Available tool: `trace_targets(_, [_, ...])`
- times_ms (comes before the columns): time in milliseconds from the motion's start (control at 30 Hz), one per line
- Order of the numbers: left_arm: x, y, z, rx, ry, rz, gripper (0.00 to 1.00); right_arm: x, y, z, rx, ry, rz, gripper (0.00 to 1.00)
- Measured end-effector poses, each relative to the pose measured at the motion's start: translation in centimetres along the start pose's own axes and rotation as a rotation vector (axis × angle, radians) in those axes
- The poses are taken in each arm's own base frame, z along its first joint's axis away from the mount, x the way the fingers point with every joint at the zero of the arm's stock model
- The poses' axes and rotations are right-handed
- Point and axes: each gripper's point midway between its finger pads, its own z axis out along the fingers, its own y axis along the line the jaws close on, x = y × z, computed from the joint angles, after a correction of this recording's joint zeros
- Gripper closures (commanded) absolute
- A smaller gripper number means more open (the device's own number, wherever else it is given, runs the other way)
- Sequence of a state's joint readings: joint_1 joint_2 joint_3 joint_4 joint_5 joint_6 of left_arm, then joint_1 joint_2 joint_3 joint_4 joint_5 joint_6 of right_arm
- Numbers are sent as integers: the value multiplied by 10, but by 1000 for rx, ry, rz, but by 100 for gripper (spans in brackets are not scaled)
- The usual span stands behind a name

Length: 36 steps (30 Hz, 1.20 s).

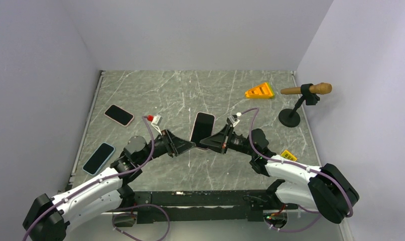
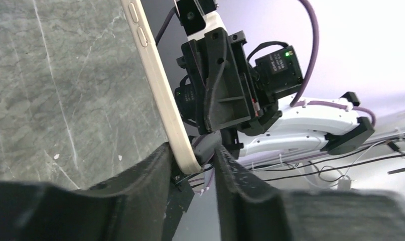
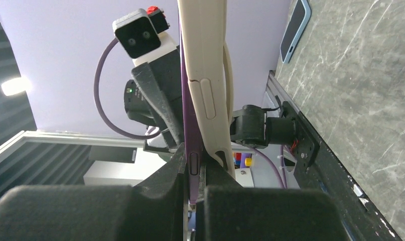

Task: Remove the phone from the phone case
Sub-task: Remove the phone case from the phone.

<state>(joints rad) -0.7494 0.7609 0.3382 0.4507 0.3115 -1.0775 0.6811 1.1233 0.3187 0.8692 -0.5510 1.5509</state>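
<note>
The phone (image 1: pixel 202 128) is held off the table at the centre, dark screen up, between my two grippers. My left gripper (image 1: pixel 191 145) comes from the left and my right gripper (image 1: pixel 206 142) from the right, meeting at its near end. In the left wrist view the cream case (image 2: pixel 155 85) has its corner between my left gripper's (image 2: pixel 192 160) fingers, against the left finger. In the right wrist view my right gripper (image 3: pixel 192 173) is shut on the purple phone's edge (image 3: pixel 190 125). The cream case (image 3: pixel 203 60) has peeled away from it on the right side there.
A pink-cased phone (image 1: pixel 119 115) and a blue-cased phone (image 1: pixel 98 158) lie on the left of the table. An orange wedge (image 1: pixel 259 91), a wooden-handled tool on a black stand (image 1: pixel 306 90) and a small yellow object (image 1: pixel 289 155) are on the right.
</note>
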Motion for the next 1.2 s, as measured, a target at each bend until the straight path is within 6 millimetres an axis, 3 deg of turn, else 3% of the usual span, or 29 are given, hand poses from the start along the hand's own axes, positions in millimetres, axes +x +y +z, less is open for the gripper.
trace_targets(67, [2, 2, 2, -4, 11, 2, 92, 1, 0, 0, -1, 2, -1, 100])
trace_targets(133, [2, 1, 4, 1, 19, 2, 100, 0, 0, -1, -2, 0, -17, 100])
trace_targets(300, [-4, -7, 8, 19, 28, 77, 100, -4, 8, -2, -39, -19, -85, 100])
trace_targets(667, [-20, -27, 11, 22, 193, 629, 100, -6, 35, -1, -187, -1, -193, 100])
trace_targets(1000, [-14, -16, 2, 16, 273, 807, 100, -2, 28, 0, -166, 35, -156, 100])
trace_targets(1200, [-16, 14, -2, -80, 309, 930, 100, -3, 22, 3, -106, 43, 6, 100])
